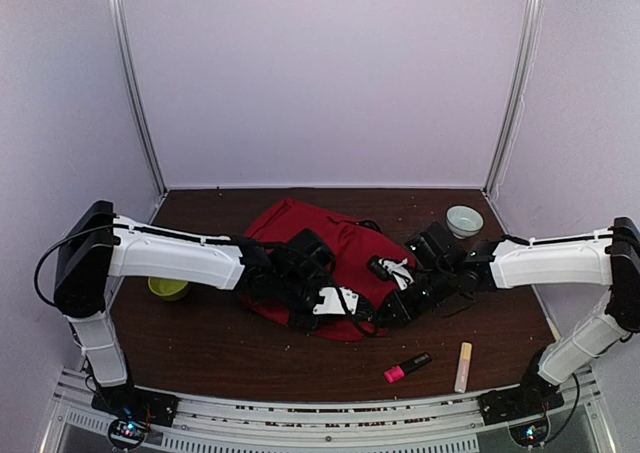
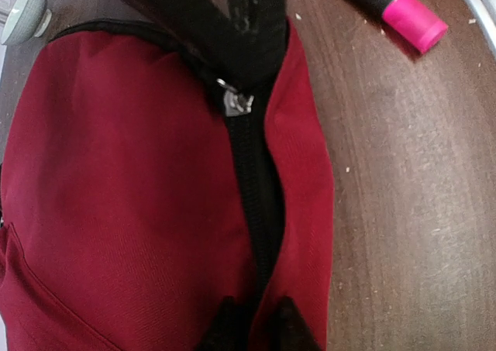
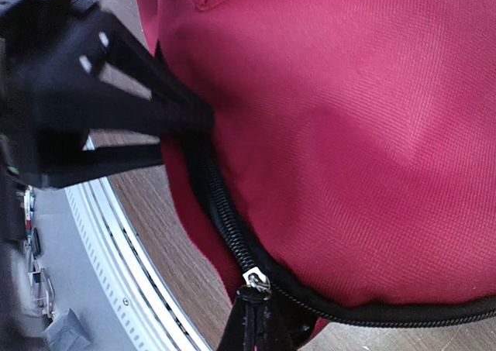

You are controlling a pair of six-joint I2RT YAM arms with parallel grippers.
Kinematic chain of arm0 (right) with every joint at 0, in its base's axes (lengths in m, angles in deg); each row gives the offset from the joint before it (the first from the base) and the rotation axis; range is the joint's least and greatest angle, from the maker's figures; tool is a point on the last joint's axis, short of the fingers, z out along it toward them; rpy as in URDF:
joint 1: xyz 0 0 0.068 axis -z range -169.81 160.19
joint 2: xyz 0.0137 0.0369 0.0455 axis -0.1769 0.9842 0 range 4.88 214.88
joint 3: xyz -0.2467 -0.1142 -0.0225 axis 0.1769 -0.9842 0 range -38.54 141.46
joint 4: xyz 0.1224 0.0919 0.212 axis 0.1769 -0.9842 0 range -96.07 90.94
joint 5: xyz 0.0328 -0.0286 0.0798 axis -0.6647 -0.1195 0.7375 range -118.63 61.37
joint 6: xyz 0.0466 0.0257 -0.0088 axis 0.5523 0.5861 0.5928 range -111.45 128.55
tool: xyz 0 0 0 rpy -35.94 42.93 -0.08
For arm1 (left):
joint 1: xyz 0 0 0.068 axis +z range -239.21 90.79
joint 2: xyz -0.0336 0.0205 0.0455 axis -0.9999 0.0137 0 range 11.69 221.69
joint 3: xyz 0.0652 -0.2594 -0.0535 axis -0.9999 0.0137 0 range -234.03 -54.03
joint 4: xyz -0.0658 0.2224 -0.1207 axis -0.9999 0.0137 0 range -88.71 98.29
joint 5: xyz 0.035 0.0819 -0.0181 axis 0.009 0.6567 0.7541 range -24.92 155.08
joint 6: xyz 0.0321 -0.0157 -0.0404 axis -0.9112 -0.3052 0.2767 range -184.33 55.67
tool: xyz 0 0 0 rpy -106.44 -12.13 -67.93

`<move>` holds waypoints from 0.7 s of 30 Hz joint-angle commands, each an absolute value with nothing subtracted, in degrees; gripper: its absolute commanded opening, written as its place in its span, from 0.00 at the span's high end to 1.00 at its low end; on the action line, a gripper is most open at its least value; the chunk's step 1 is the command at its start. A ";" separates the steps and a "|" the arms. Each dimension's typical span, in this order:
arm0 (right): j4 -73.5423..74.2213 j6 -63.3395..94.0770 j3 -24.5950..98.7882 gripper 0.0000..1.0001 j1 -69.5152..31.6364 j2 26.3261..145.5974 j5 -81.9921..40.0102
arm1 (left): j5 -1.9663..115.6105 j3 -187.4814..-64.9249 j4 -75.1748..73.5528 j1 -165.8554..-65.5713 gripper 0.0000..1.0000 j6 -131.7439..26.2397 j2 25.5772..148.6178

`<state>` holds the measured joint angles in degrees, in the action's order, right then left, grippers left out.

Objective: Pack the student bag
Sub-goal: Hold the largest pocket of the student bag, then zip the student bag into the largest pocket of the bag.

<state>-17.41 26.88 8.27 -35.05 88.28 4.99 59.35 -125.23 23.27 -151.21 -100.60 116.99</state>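
The student bag [image 1: 325, 243], a red fabric backpack, lies flat mid-table with its black zipper [image 2: 260, 188] along the near edge. My left gripper [image 2: 257, 326] pinches the red fabric and zipper seam between its fingertips [image 2: 223, 328]; from the right wrist it appears as black fingers [image 3: 174, 103] meeting at the bag's edge. My right gripper [image 3: 260, 316] is shut on the black zipper pull [image 3: 256, 281], a little further along the same zipper. From above, the left gripper [image 1: 352, 311] and right gripper [image 1: 388, 311] sit close together at the bag's near edge.
A pink-capped highlighter [image 1: 407, 368] and a cream marker [image 1: 463, 366] lie near the front edge, right of centre. A green bowl [image 1: 168, 288] sits left of the bag under the left arm. A pale bowl [image 1: 464, 220] stands at the back right.
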 commanded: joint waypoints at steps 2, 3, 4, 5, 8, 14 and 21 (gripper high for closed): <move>-17.42 26.44 11.47 1.00 -34.72 87.40 3.86 | 60.76 -127.04 24.06 -151.35 1.00 -100.44 118.49; -19.30 25.42 12.20 1.00 -34.68 86.88 1.85 | 60.71 -126.76 24.06 -151.35 1.00 -100.30 117.83; -21.59 24.06 13.04 1.00 -34.69 86.34 -0.77 | 60.95 -126.19 24.06 -151.35 1.00 -100.23 116.94; -24.28 22.71 13.82 1.00 -34.62 85.87 -4.00 | 61.47 -125.09 23.90 -151.35 1.00 -100.26 115.90; -30.81 18.76 14.49 1.00 -33.23 84.57 -13.04 | 64.50 -121.27 23.58 -151.35 1.00 -100.52 112.81; -35.24 16.48 10.30 1.00 -27.33 80.08 -20.29 | 71.61 -114.05 24.86 -151.41 1.00 -99.22 106.39; -35.22 17.39 13.06 1.00 -22.67 81.60 -23.39 | 75.26 -107.23 25.15 -151.53 1.00 -94.86 98.12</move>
